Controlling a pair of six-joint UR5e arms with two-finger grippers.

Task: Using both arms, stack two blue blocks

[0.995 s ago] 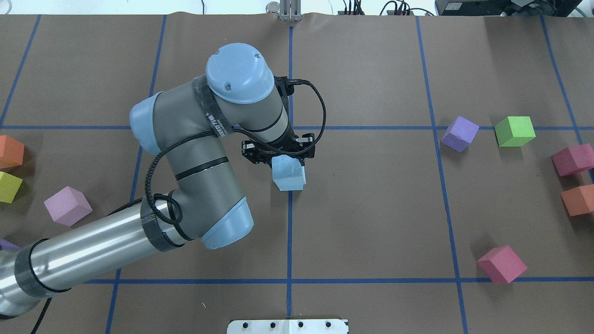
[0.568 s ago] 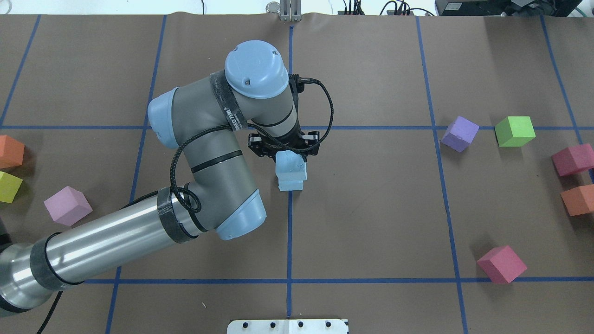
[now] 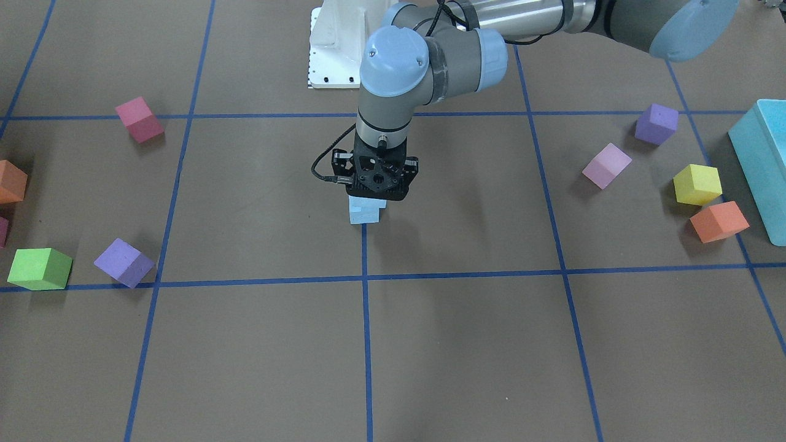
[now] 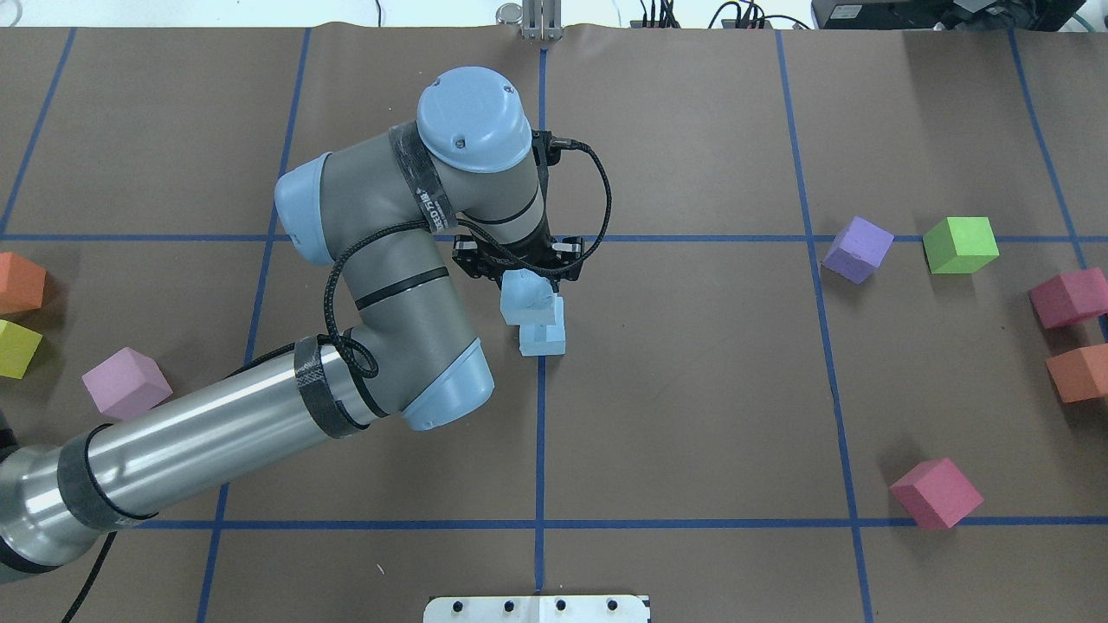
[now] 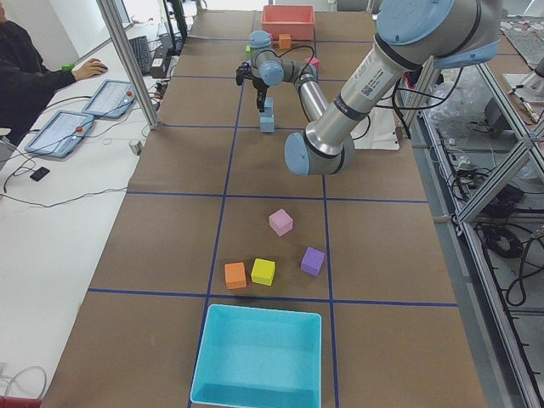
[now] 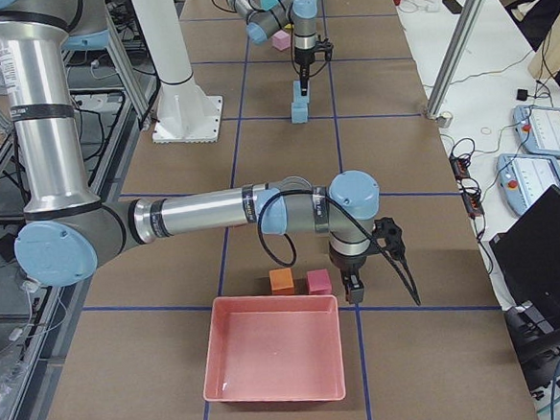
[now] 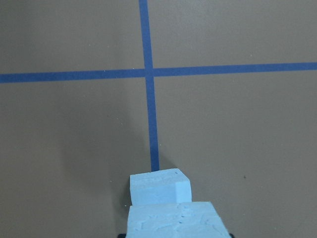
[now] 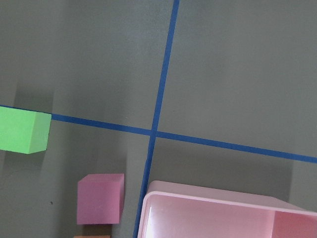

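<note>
My left gripper (image 4: 525, 279) is shut on a pale blue block (image 4: 526, 299) and holds it right over the second blue block (image 4: 543, 337), which sits on the centre blue tape line. The held block sits offset from the lower one; I cannot tell if they touch. The pair also shows in the front view, upper (image 3: 368, 201) over lower (image 3: 362, 216), below the gripper (image 3: 372, 195). In the left wrist view the held block (image 7: 176, 220) is at the bottom edge, the lower one (image 7: 158, 187) just beyond. My right gripper (image 6: 352, 284) hangs by a pink tray (image 6: 271, 350); I cannot tell its state.
Loose cubes lie around: purple (image 4: 857, 248), green (image 4: 959, 245), magenta (image 4: 937, 492), pink (image 4: 125, 382), yellow (image 4: 16, 348), orange (image 4: 19, 282). A turquoise bin (image 3: 761, 159) stands at the table's left end. A white pedestal (image 3: 331, 49) stands at the robot's side.
The left gripper with its blue block has shifted toward the far side of the table, uncovering the lower blue block, which has stayed in place.
</note>
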